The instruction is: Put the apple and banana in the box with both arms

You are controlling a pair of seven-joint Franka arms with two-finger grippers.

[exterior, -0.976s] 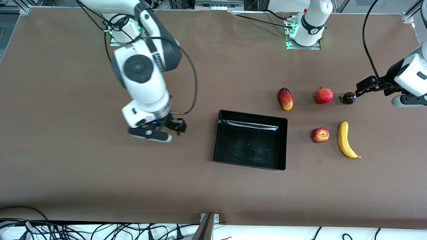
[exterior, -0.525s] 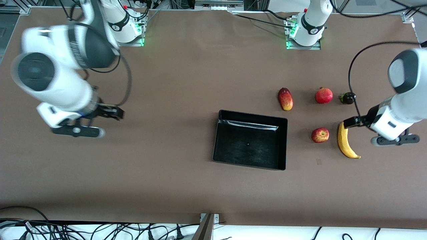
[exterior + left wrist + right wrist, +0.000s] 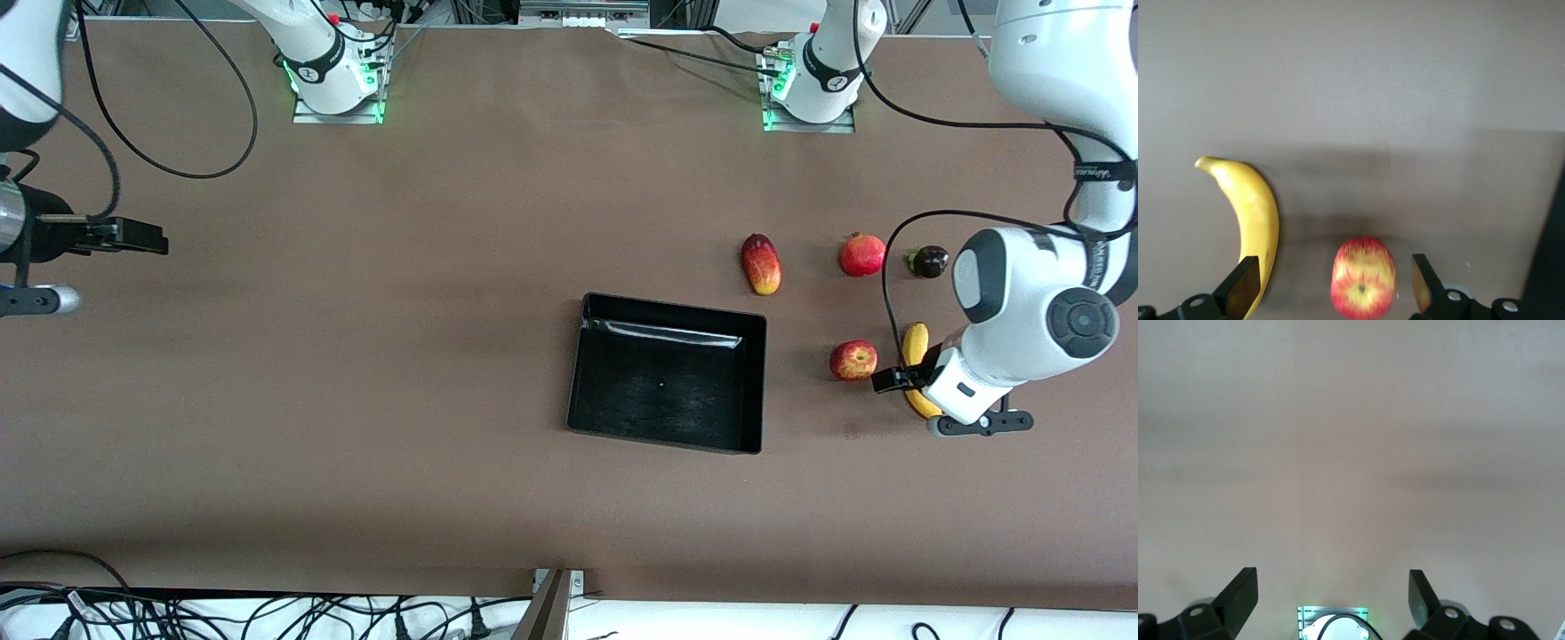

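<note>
One brown counter carries everything. Two white arms reach over it. The left arm folds down at its own end of the counter, elbow high, wrist tipped low; its left pincer hangs over the apple and banana with fingers spread wide, released, the apple below them and nothing gripped. The right arm is swung out to its own end of the counter, its right pincer likewise released and holding nothing, over bare counter.

One black box sits mid-counter, empty. One banana lies just beside one apple, toward the left arm's end from the box. Farther from the front camera stands a row: one mango, one pomegranate, one small dark fruit.
</note>
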